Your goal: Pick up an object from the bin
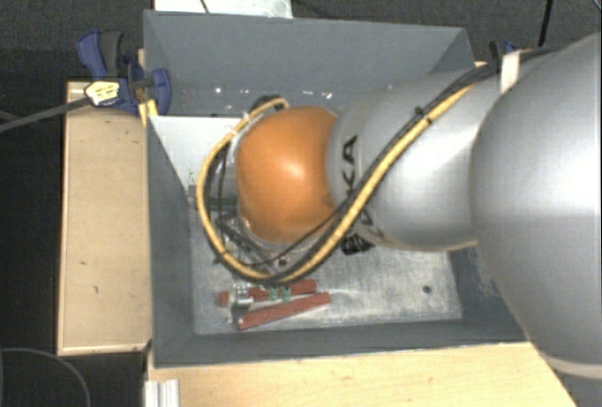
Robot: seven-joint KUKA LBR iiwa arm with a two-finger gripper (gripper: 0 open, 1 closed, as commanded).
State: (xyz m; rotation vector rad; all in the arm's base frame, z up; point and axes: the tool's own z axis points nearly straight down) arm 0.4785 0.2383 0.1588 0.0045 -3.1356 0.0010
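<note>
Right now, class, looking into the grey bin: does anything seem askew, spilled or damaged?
Nothing stands out. A few reddish-brown sticks lie close together, roughly side by side, on the floor of the bin near its front wall, just below the arm's orange cover. No spill or breakage shows.

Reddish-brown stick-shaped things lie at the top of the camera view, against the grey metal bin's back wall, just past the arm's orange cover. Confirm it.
Wrong place. The camera view shows the reddish-brown stick-shaped things at the bottom, by the grey metal bin's front wall, just past the arm's orange cover.
</note>
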